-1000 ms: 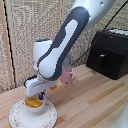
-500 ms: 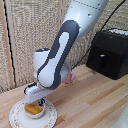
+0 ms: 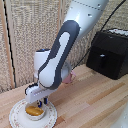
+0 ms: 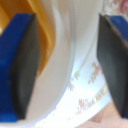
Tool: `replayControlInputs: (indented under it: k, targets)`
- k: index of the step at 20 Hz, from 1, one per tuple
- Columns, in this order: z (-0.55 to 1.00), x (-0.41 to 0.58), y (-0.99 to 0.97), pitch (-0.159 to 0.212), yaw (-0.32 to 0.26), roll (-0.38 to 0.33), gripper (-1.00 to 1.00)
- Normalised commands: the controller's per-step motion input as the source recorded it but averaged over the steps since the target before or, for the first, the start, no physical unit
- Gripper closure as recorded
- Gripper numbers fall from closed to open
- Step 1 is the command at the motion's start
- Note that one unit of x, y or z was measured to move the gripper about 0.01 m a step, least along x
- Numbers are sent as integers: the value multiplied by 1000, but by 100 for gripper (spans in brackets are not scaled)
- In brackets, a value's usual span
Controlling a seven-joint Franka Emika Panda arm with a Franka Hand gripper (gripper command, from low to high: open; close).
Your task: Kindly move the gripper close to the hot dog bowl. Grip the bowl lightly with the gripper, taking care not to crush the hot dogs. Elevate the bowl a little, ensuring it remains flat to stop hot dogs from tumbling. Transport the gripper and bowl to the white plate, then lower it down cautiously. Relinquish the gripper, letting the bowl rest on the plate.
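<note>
Exterior view: hot dog bowl point(image 3: 34, 111) on white plate point(image 3: 16, 118), directly under gripper point(image 3: 39, 102). Wrist view: fingers point(image 4: 22, 70) parted, straddling bowl's rim; contact impossible to tell. Hot dogs point(image 4: 10, 20) cut off at frame edge; everything blurred.

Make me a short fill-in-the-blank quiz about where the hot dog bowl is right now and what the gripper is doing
1. The hot dog bowl sits on the white ____.
2. The food in the bowl is yellow-____.
3. The gripper's fingers are blue and ____.
4. In the wrist view, the bowl's rim passes ____ the two fingers.

Missing words: plate; orange; black; between
</note>
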Motion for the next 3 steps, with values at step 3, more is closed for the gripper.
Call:
replayControlInputs:
  k: [3]
  targets:
    - [816, 90, -37, 61, 18, 9, -100]
